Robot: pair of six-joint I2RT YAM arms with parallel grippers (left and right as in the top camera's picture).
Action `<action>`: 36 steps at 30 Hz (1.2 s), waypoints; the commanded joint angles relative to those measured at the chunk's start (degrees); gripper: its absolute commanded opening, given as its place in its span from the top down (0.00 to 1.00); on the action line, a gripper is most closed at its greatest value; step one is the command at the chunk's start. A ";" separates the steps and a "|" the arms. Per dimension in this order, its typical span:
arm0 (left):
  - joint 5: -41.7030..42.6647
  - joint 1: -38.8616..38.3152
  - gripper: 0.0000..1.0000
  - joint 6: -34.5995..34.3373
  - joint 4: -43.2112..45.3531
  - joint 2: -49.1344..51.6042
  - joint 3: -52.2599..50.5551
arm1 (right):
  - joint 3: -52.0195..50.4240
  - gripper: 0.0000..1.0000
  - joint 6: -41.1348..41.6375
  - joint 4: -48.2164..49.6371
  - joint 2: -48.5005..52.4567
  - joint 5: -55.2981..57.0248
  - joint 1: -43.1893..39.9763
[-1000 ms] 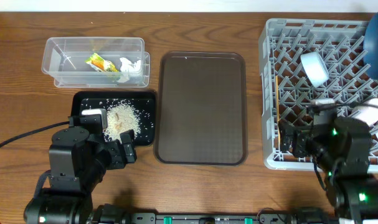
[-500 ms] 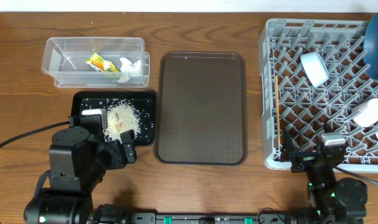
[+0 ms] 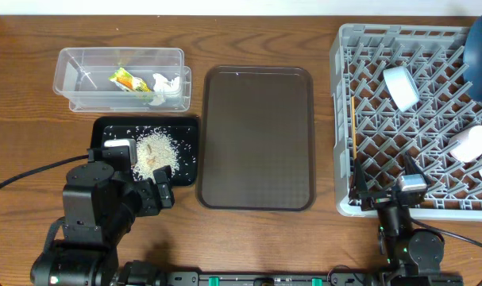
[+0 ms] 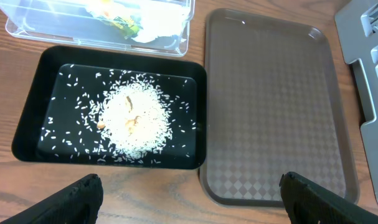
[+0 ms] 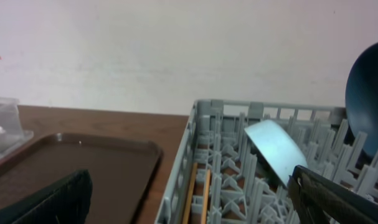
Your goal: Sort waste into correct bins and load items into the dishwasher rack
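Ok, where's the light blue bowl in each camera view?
Overhead: the light blue bowl lies tilted in the grey rack, upper left part.
Left wrist: not in it.
Right wrist: light blue bowl right of centre, leaning among the rack's pegs.
Shared landmark: the brown tray, left of the rack in all three.

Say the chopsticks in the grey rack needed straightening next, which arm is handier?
Probably the right: the right gripper, open, sits at the dishwasher rack's front corner, by the chopsticks. The left gripper is at the black tray of rice, with the brown serving tray in between.
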 commanded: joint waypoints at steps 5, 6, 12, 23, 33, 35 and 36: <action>-0.74 -0.02 0.06 -0.09 0.07 0.02 -0.33 | -0.63 0.01 0.09 -7.82 -0.59 1.22 -1.03; -0.72 -0.02 0.06 -0.09 0.07 0.02 -0.33 | -0.66 0.01 0.13 -7.32 -0.57 1.29 -1.07; -0.72 -0.02 0.06 -0.09 0.07 0.00 -0.33 | -0.63 0.01 0.00 -7.28 -0.57 1.66 -1.14; -0.72 -0.02 0.06 -0.09 0.07 0.02 -0.33 | -0.63 0.01 0.00 -7.28 -0.55 1.66 -1.14; -0.72 -0.02 0.06 -0.09 0.07 0.02 -0.33 | -0.63 0.01 0.00 -7.28 -0.55 1.66 -1.14; -0.72 -0.02 0.06 -0.09 0.07 0.00 -0.33 | -0.63 0.01 0.00 -7.28 -0.55 1.66 -1.14; -0.72 -0.02 0.06 -0.09 0.07 0.02 -0.33 | -0.63 0.01 0.00 -7.28 -0.55 1.66 -1.14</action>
